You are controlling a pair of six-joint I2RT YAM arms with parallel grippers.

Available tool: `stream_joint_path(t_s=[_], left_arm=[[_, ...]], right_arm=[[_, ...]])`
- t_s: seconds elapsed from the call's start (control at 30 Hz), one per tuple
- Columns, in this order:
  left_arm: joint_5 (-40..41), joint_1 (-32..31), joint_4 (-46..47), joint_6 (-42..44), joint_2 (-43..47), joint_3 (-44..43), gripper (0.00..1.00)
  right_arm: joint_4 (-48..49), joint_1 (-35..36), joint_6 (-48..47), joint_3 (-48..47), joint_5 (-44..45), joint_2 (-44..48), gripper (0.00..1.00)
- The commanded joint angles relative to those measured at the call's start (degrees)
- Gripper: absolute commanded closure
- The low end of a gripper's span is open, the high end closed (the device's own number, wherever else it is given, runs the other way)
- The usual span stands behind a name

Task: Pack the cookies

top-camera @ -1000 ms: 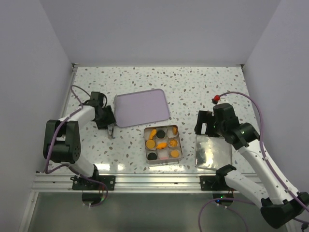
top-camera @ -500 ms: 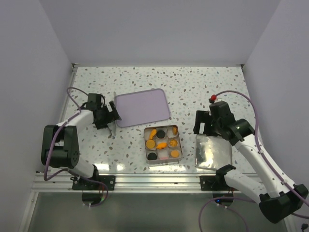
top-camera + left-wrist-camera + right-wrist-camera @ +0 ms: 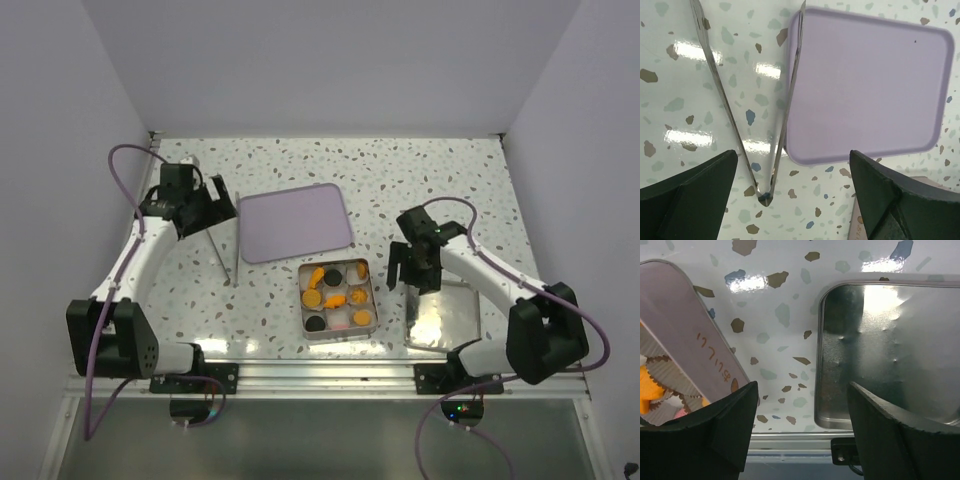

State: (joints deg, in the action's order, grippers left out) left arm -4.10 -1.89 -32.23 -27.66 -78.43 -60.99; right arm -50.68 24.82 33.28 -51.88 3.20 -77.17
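The cookies point(image 3: 331, 290), orange and dark discs in white paper cups, fill a square tin point(image 3: 302, 312) at the table's middle front. One orange cookie point(image 3: 647, 384) shows at the left edge of the right wrist view, inside the tin's pink wall point(image 3: 690, 335). My right gripper point(image 3: 410, 272) point(image 3: 802, 432) hangs open between the tin and the upturned silver lid point(image 3: 445, 318) point(image 3: 890, 355), holding nothing. My left gripper point(image 3: 212, 205) point(image 3: 792, 200) is open above the metal tongs point(image 3: 226, 245) point(image 3: 762, 197), which lie on the table.
A lavender tray point(image 3: 293, 222) point(image 3: 865, 85) lies behind the tin, right beside the tongs. The table's front rail point(image 3: 790, 445) runs just below the silver lid. White walls close in the left, back and right sides.
My left gripper opened, let go of the tongs and rose toward the back left; the tongs now lie on the table. My right gripper swung left and nearer, to the lid's left edge.
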Motion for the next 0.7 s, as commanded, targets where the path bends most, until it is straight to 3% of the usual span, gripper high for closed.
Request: stream_joint_path(t_s=[0.0,0.13,0.33,0.47,0.5,0.57,0.67], left_arm=[[1.6,0.5,-5.6,3.1,3.3,-3.3,0.0],[0.8,0.5,-7.3,3.5,5.3,-4.1,0.0],[1.2,0.5,-8.7,5.1,5.9,-4.0,0.0],[1.2,0.5,-9.3,5.4,6.2,-4.6,0.0],[1.1,0.5,-9.3,5.3,6.2,-4.8,0.0],[0.8,0.5,-9.4,5.2,6.1,-6.0,0.0],[0.2,0.5,-9.9,5.0,6.0,-8.3,0.0]], right_arm=[[2.9,0.3,3.5,0.9,0.0,-2.9,0.26],[4.5,0.3,5.4,2.7,0.3,-7.4,0.46],[7.8,0.3,7.1,5.6,0.0,-13.2,0.65],[7.2,0.3,7.1,4.7,1.1,-12.9,0.81],[6.6,0.3,6.9,4.2,1.5,-12.6,0.91],[5.0,0.3,6.6,2.2,3.0,-11.3,0.99],[0.9,0.4,5.0,-3.0,5.3,-9.9,1.0]])
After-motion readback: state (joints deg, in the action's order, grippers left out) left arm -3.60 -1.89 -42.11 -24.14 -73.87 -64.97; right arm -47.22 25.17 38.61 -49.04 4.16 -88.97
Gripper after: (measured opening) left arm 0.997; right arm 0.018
